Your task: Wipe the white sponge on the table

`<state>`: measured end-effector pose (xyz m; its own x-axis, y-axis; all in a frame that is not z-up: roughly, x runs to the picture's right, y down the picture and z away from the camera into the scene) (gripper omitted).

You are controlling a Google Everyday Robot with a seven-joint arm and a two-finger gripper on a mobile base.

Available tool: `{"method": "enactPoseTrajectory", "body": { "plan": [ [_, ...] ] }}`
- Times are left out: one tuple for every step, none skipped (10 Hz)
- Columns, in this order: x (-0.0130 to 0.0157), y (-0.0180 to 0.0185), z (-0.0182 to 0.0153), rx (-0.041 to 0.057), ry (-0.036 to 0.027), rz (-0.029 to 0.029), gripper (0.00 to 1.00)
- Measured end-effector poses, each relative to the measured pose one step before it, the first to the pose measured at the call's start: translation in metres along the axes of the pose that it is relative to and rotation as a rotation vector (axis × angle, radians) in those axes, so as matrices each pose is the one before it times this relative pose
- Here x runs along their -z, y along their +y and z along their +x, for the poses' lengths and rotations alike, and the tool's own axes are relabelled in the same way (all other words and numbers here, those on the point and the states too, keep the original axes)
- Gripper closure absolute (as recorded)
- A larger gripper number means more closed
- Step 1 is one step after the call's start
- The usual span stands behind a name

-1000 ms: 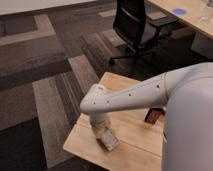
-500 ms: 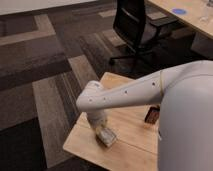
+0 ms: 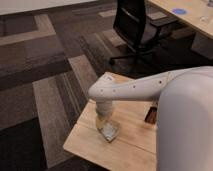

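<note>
The white sponge [image 3: 109,130] is a small greyish block held above the light-wood table [image 3: 90,140], near its left front part. My gripper [image 3: 105,123] reaches straight down from the white arm [image 3: 135,90] and holds the sponge above the tabletop. The arm's wrist hides the upper part of the sponge.
A small dark brown box [image 3: 150,114] sits on the table at the right, partly behind my arm. A black office chair [image 3: 135,27] stands behind the table. A larger desk with a blue disc [image 3: 178,11] is at the back right. Striped carpet lies to the left.
The gripper and the sponge have moved toward the table's back and slightly rightward above the tabletop; the arm's elbow has swung with them.
</note>
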<state>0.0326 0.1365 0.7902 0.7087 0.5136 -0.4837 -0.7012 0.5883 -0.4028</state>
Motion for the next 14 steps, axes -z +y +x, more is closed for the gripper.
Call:
{"method": "enactPoseTrajectory", "body": {
  "plan": [
    [0.01741,-0.01339,0.00013,-0.00546,-0.00961,0.02656,1.0],
    [0.02358,-0.01053,-0.00003,0.00652,-0.00323,0.04401,1.0],
    [0.00798,-0.006,0.01039,-0.00882,0.01571,0.02252,1.0],
    [0.00143,-0.00187,0.01117,-0.01393,0.01591,0.01016,1.0],
    [-0.00798,0.00598,0.02257,-0.03468,0.03392,-0.01329,1.0],
    [-0.00663,0.00622,0.01445,-0.02138,0.01891,-0.01381,1.0],
    [-0.00942,0.01067,0.01363,-0.01801,0.01067,-0.02189,1.0],
    [-0.00774,0.00604,0.00771,-0.00648,0.00505,-0.0128,1.0],
    [-0.00542,0.00522,0.00582,-0.00574,0.0045,-0.01187,1.0],
    [-0.01225,0.01531,0.01175,-0.00264,0.01356,-0.02702,1.0],
    [-0.00685,0.01222,0.00658,0.0104,0.01403,-0.01237,1.0],
    [-0.00578,0.02005,0.00482,0.03133,0.01634,-0.01416,1.0],
    [-0.00089,0.0075,-0.00142,0.01541,0.00045,-0.00555,1.0],
    [0.00088,0.01687,-0.00884,0.03695,-0.01092,-0.01331,1.0]
  ]
}}
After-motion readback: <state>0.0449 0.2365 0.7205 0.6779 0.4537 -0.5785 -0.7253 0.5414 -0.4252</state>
